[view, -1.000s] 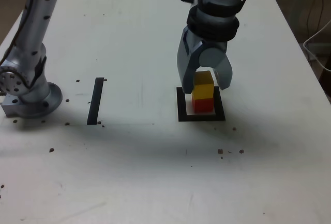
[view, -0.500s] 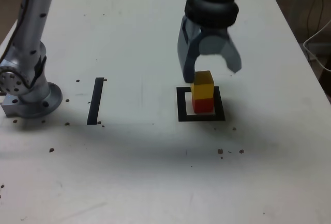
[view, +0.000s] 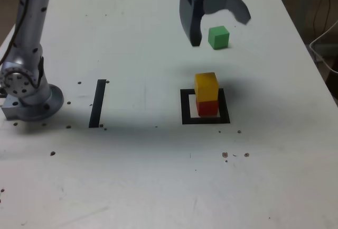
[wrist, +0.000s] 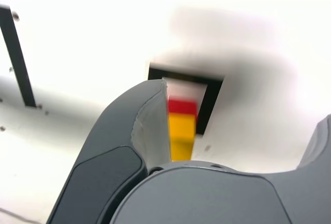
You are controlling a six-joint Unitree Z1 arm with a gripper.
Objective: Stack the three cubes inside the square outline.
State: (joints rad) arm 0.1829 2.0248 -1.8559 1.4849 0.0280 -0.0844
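Note:
In the exterior view the yellow cube point(view: 206, 85) rests on the red cube point(view: 208, 107), and this stack stands inside the square outline point(view: 185, 110). The green cube point(view: 218, 37) lies alone on the table, farther back than the stack. My gripper point(view: 221, 31) hangs open and empty high above and behind the stack, touching none of the cubes. The wrist view looks down between the fingers point(wrist: 139, 131) at the yellow cube point(wrist: 181, 138), the red cube point(wrist: 182, 107) and the outline point(wrist: 209, 105). The green cube does not show in that view.
A straight black tape strip point(view: 97, 103) lies on the white table point(view: 158, 176) to the exterior view's left of the outline. The arm's base point(view: 29, 99) stands at the table's left edge. Small dark specks dot the table. Cables hang beyond the right edge.
The jaws opened off the yellow cube and the gripper rose and moved back from the stack. The green cube behind it came into sight. The stack stayed put.

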